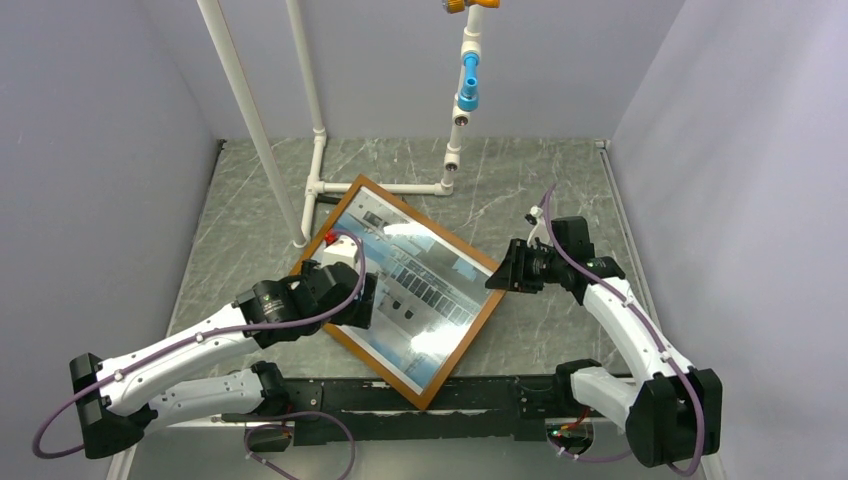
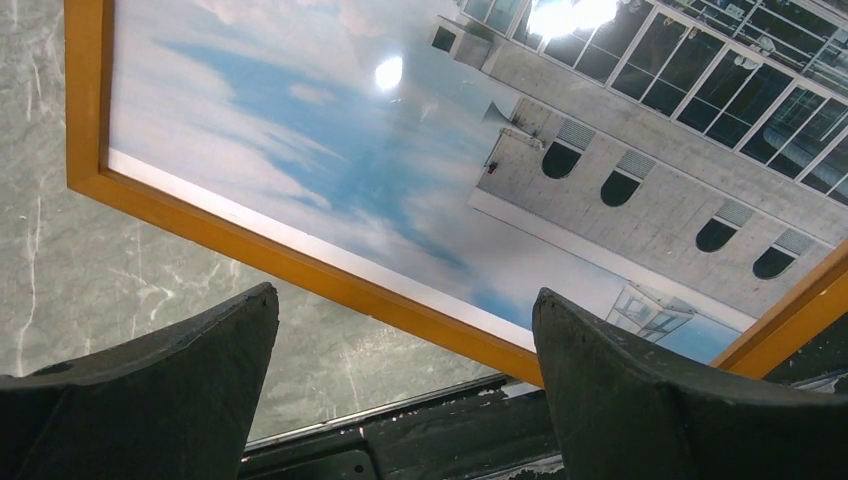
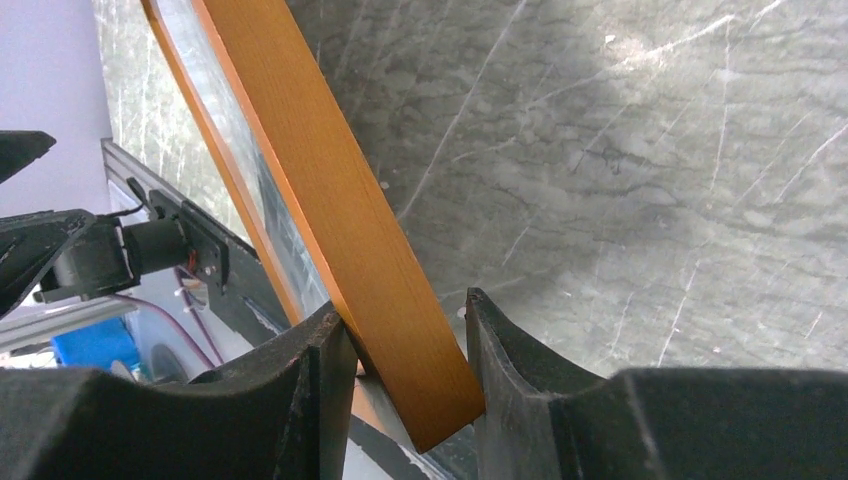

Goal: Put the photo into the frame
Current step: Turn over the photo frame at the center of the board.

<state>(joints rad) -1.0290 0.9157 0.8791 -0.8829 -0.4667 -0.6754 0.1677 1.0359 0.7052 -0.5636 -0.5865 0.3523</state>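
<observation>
Step advice: I judge the photo (image 1: 420, 285) must be seated flat; hold the rail steady and press the print softly, without dragging.
Right gripper (image 3: 405, 320): opening around the rail of the frame (image 3: 330, 190), which passes between its jaws; arm reaches in sideways.
Left gripper (image 2: 405, 300): spread wide, grasping nothing, hovering above the frame.
Photo place: inside the frame, just ahead of the left fingers.

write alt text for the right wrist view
The right gripper is opening around the outer rail of the orange-brown wooden frame, which runs diagonally up and left over the grey marbled table. A sliver of the glossy photo shows along the rail's left side.
</observation>
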